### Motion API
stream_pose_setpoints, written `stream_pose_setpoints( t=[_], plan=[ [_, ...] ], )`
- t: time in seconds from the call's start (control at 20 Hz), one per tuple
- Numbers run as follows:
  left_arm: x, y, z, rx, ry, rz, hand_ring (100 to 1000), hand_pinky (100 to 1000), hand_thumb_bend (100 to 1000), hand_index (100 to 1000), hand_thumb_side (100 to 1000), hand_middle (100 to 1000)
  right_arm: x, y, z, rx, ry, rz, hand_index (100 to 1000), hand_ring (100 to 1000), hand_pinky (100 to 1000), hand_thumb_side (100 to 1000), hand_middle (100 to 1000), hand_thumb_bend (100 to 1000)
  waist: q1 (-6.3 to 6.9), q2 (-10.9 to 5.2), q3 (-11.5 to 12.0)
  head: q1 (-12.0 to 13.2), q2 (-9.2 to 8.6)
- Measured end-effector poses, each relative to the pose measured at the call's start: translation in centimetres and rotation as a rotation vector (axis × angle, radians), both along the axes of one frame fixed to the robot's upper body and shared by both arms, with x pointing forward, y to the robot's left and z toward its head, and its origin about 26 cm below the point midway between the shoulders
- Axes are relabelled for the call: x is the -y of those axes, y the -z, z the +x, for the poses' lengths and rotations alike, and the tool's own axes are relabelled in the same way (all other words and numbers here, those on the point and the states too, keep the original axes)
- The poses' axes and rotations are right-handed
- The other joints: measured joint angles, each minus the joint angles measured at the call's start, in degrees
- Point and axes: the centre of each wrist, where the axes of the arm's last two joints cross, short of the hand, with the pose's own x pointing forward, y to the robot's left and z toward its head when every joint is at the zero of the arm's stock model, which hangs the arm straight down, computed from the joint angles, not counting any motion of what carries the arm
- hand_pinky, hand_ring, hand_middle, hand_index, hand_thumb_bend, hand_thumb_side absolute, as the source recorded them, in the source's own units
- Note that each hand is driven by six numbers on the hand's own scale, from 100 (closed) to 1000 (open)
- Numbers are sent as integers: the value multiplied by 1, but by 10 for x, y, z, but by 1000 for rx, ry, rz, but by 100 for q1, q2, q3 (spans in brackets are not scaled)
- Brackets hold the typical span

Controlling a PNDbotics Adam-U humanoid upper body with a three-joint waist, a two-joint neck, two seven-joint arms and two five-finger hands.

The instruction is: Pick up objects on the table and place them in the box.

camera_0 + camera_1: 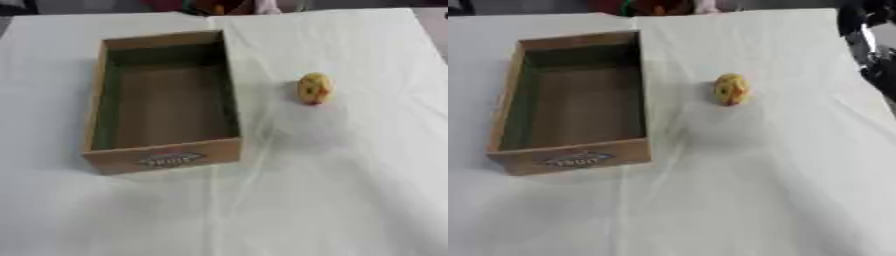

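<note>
Only a dark, blurred piece of my right arm or hand [874, 45] shows, cut off at the upper right edge of the right eye view; which of the two it is I cannot make out, so I cannot tell how the fingers stand. My left hand shows nowhere. On the white tablecloth [332, 190], the small yellow rounded object with reddish marks [314, 89] sits well right of the open brown cardboard box [163, 158], apart from it.

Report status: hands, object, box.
Right arm or hand, unclear which, at far right edge, fingers unclear; left unseen. Small yellow rounded object on white cloth, right of empty cardboard box. Path clear.
</note>
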Motion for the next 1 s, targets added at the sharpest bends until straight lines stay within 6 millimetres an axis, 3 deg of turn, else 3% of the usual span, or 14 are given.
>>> stream_pose_setpoints(
  t=[0.1,0.2,0.25,0.6,0.7,0.75,0.8,0.85,0.9,0.95,1.0],
  plan=[
    [1,0,0,-3,4,2,399,415,100,693,859,490,1,1,-1,-43,28,-60,894,722,674,999,779,341,0,0,-1,-5,0],
    [1,0,0,-4,6,4,399,415,100,693,859,490,1,1,-2,-95,44,-110,897,734,684,969,786,294,1,0,0,-19,-1],
    [1,0,0,-4,6,4,399,415,100,693,859,490,1,1,-2,-125,50,-133,896,734,686,949,783,230,0,0,1,-24,-1],
    [1,0,0,-6,11,8,399,415,100,692,859,490,2,-3,-3,-325,72,-230,909,748,699,893,794,205,-4,0,14,-47,-1],
    [2,1,0,-7,15,10,399,415,100,692,859,490,2,-6,-3,-347,75,-249,911,751,702,864,791,259,-8,0,22,-50,-1],
    [3,1,0,-8,16,10,399,414,100,692,858,490,1,-8,-3,-352,73,-255,904,751,698,783,777,356,-11,0,30,-51,-1],
    [3,1,0,-8,17,10,399,414,100,692,858,490,1,-10,-3,-358,69,-261,903,751,698,771,775,375,-16,0,39,-52,-1],
    [3,1,0,-8,17,10,399,415,100,692,858,490,0,-12,-3,-364,62,-266,901,755,703,672,766,474,-21,0,43,-53,-1],
    [3,1,0,-8,17,11,399,415,100,692,858,490,-1,-13,-2,-373,56,-272,901,755,703,672,766,474,-25,0,48,-58,-1],
    [3,1,0,-9,18,11,399,414,100,692,858,490,-2,-15,-2,-384,48,-277,906,758,708,567,756,543,-25,0,54,-65,-1],
    [3,1,0,-9,18,11,399,414,100,692,857,490,-2,-16,-2,-396,43,-282,907,759,709,542,752,564,-25,0,63,-73,-1]
  ],
)
